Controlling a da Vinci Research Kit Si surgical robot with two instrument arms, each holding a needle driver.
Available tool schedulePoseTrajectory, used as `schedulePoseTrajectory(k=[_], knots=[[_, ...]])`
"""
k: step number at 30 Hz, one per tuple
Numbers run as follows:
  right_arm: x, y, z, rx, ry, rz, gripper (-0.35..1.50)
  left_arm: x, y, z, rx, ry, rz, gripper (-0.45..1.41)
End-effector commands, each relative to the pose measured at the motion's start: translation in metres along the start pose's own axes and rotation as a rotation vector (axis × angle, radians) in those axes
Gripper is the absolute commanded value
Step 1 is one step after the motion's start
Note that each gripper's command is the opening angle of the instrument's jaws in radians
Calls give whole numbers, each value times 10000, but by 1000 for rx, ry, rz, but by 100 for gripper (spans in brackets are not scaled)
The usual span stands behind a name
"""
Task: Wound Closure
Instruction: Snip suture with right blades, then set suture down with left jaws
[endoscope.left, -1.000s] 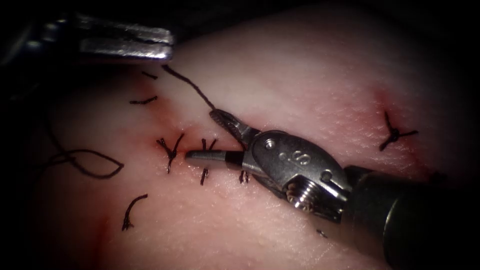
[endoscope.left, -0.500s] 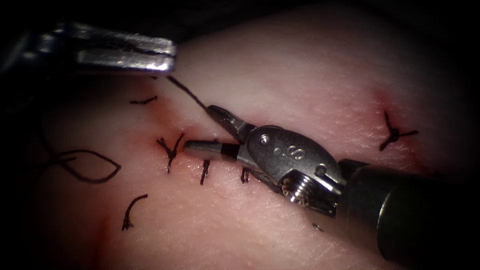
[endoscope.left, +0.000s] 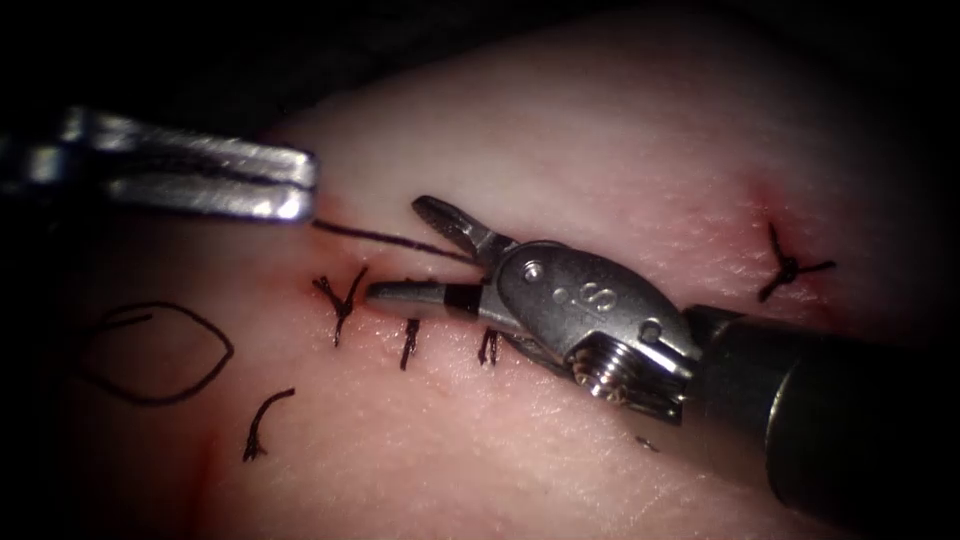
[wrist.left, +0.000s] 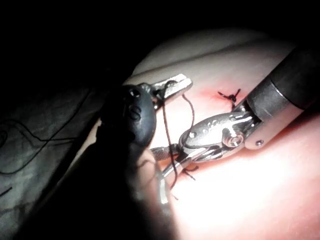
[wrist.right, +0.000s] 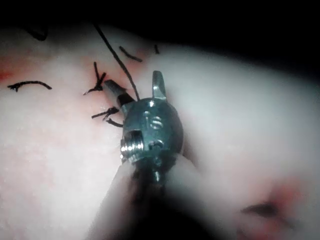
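Between 2 hands, 1 thread (endoscope.left: 385, 238) runs above the stitches (endoscope.left: 410, 340).

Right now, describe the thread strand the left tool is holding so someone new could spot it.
Start at the right tool, its jaws open over the stitched cut in the tissue. A dark strand of thread runs from between those jaws leftward to the left tool, shut on it. Unlike the short cut ends nearby, it is long, straight and taut.

Mid-frame blocked by open-jawed steel right tool (endoscope.left: 425, 255) w/ taut dark thread (endoscope.left: 385, 238) betw jaws; pale bare tissue (endoscope.left: 600, 130) upper right free
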Motion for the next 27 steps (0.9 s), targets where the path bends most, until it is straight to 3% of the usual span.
schedulePoseTrajectory(k=[1,2,5,8,11,16,17,18,21,22,23,25,27], knots=[[4,1,-10,25,3,4,140,5,-2,3,7,8,11,-45],[4,7,-35,51,-4,-87,140,11,14,3,4,18,22,-45],[8,24,-67,87,-10,-198,135,19,44,12,-17,41,47,-45],[19,52,-91,66,-32,-316,133,20,87,40,-50,74,89,-45],[30,75,-102,51,-17,-373,133,5,119,71,-74,98,81,-45],[36,91,-105,30,-6,-412,133,-36,140,108,-116,91,71,-45],[36,92,-105,30,-7,-412,133,-48,142,116,-119,91,59,-37],[35,91,-104,28,-6,-412,136,-68,145,126,-124,90,47,-3],[35,87,-102,24,-5,-424,141,-103,152,138,-149,59,-79,31],[35,86,-101,23,-5,-424,141,-116,153,140,-156,26,-195,54],[36,85,-99,20,-5,-429,143,-130,152,140,-156,-37,-261,110],[35,82,-95,15,-5,-429,145,-144,132,133,-119,-133,-297,136],[34,79,-92,11,-3,-430,146,-146,112,124,-34,-181,-308,135]])
